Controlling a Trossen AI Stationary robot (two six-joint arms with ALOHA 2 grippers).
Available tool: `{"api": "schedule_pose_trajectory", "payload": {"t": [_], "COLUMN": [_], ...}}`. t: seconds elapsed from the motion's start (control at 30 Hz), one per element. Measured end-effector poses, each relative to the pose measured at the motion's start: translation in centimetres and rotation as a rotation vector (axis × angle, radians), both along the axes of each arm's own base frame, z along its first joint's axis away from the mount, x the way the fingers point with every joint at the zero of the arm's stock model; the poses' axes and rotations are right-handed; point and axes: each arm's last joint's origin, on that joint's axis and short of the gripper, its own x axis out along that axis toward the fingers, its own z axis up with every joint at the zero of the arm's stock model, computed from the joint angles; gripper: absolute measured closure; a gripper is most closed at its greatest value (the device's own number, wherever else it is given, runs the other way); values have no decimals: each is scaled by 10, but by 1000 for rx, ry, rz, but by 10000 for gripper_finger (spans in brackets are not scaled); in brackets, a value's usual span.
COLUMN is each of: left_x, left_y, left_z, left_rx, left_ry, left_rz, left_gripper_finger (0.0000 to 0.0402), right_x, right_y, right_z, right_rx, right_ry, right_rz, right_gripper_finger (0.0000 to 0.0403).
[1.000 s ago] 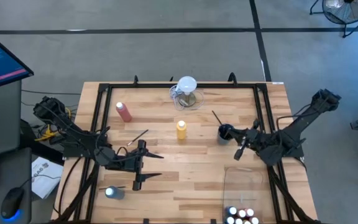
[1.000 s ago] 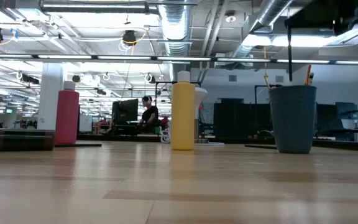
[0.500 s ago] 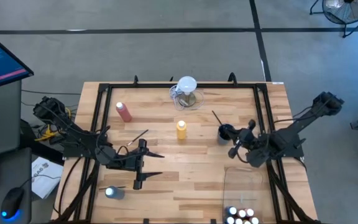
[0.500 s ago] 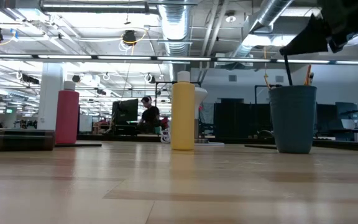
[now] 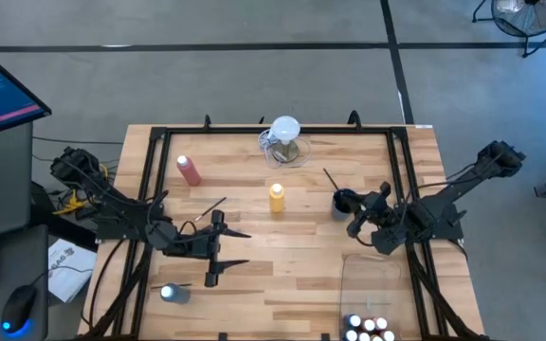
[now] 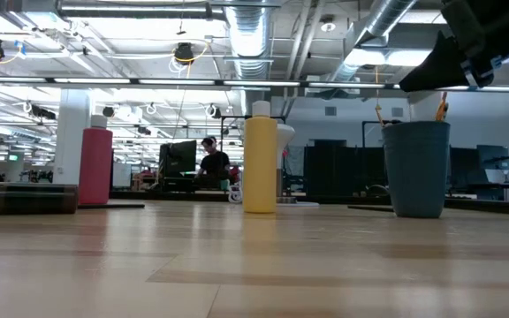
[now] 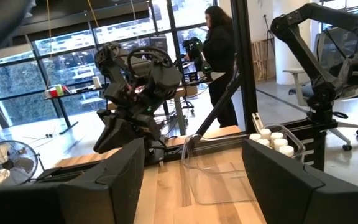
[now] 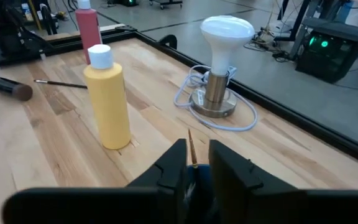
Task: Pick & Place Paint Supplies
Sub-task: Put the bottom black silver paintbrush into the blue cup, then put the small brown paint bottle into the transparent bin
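**Right arm at the brush cup, left arm waiting**

Nearest, the left gripper (image 5: 218,248) hangs over the table's near left, jaws wide apart and empty. Farther right, the right gripper (image 5: 365,210) sits just above the grey cup (image 5: 343,201); its fingers stand narrowly parted about a thin paintbrush (image 8: 192,148), though whether they pinch it I cannot tell. Such a brush is probably light, stiff and slippery, best taken mid-handle. Beyond stand the yellow bottle (image 5: 276,197) and, far left, the pink-red bottle (image 5: 190,170).
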Motion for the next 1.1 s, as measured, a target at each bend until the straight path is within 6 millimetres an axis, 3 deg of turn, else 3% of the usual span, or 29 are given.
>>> {"api": "schedule_pose_trajectory", "payload": {"t": [0.4, 0.6, 0.93, 1.1], "left_x": [0, 0, -3, -3], "left_y": [0, 0, -4, -6], "left_z": [0, 0, 0, 0], "left_rx": [0, 0, -17, -40], "left_ry": [0, 0, 2, 2], "left_rz": [0, -5, -27, -66], "left_gripper_finger": [164, 164, 164, 164], "right_x": [2, 12, 20, 20], "right_y": [1, 8, 31, 38], "right_z": [3, 16, 58, 70], "right_rx": [-17, -55, -120, -122], "right_ry": [-31, -82, -264, -352], "right_rz": [-11, 45, 278, 458], "right_gripper_finger": [231, 185, 176, 179]}}
